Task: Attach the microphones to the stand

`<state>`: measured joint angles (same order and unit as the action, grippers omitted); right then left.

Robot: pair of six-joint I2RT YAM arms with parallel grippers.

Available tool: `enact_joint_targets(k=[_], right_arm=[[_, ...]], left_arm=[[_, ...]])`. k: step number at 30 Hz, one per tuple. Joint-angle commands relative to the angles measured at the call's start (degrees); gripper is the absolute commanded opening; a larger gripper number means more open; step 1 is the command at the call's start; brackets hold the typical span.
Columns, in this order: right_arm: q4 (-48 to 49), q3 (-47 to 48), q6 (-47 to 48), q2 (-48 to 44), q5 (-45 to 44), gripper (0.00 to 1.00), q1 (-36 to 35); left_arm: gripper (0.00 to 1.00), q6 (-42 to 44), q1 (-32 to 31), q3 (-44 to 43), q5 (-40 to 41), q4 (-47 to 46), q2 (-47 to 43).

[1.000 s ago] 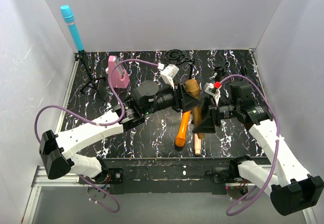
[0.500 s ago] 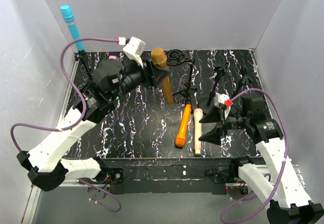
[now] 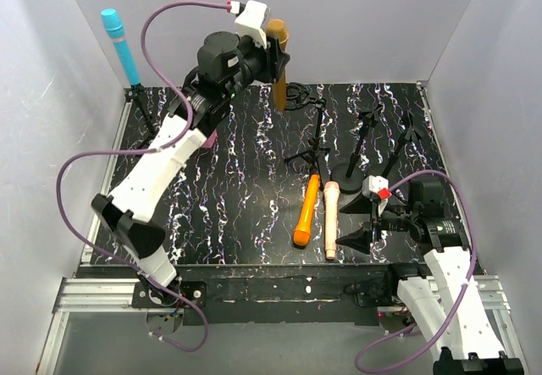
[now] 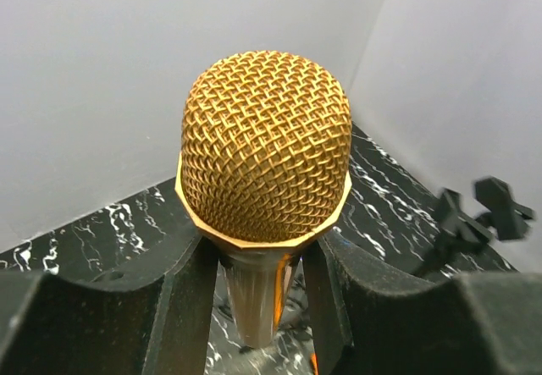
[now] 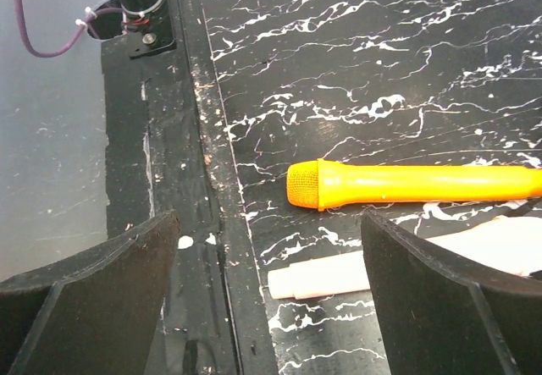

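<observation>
Mesh of woven gold wire forms the rounded head of the gold microphone (image 4: 264, 146), seated on a faceted collar above a smooth metallic shaft. My left gripper (image 4: 258, 282) is pinching that shaft just under the collar, its matte black fingers (image 4: 182, 307) pressed against it from both sides. From the top camera I see the left gripper (image 3: 275, 53) raised high near the back wall, holding the gold microphone (image 3: 279, 83) head up, with the body hanging below the fingers.

Well off to the left of that gripper, the cyan-blue microphone (image 3: 120, 45) stands upright in a black tripod stand (image 3: 146, 125) at the far left corner. Three bare stands (image 3: 366, 138) of thin black rod sit lower and to the right of it. A purple cable (image 3: 169, 11) loops from the wrist.

My right gripper (image 3: 364, 229) sits low at the near edge of the table (image 3: 246, 197), a glossy black surface veined with white like marble. Through its wrist camera the right gripper (image 5: 269, 223) is spread wide and holds nothing. Just beyond the fingers the orange microphone (image 5: 406, 184) lies flat, smooth plastic with a finely dimpled head pointing at the table edge. The peach-pink microphone (image 5: 339, 273) lies beside it, nearer the right finger, with its stepped butt end toward the edge. From above, the orange microphone (image 3: 305, 214) and the peach-pink microphone (image 3: 329, 223) lie side by side just left of this gripper, close together; I cannot tell whether they touch
</observation>
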<state>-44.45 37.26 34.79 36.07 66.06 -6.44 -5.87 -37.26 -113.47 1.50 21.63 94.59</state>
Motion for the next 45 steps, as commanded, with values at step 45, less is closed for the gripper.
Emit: enact_joint_targets(k=[45], right_arm=[[-0.9, -0.7, 4.2, -1.5, 0.5, 0.96, 2.7]], left_arm=[[0.00, -10.4, 4.6, 15.6, -12.1, -19.7, 3.9]])
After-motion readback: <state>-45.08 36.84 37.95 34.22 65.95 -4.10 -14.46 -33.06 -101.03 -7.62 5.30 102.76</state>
